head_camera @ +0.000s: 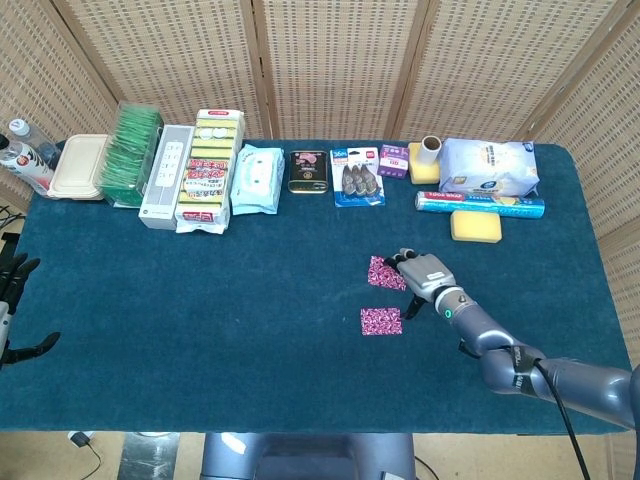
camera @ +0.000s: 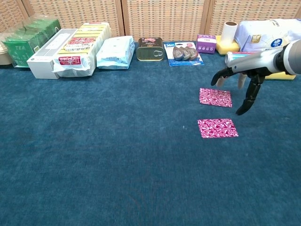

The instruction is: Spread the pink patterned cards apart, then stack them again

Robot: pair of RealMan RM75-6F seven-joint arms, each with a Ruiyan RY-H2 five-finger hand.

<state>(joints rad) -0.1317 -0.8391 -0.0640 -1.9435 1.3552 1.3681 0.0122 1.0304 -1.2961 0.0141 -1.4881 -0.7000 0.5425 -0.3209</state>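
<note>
Two pink patterned cards lie apart on the blue surface point(camera: 94, 165): the far card point(camera: 215, 97) and the near card point(camera: 217, 127), just beside each other, not touching. The right hand point(camera: 240, 77) hovers above the far card, fingers spread, holding nothing. The left hand point(head_camera: 12, 300) waits empty at the surface's edge. Spreading looks finished; restacking likely calls for lowering onto the far card.
</note>
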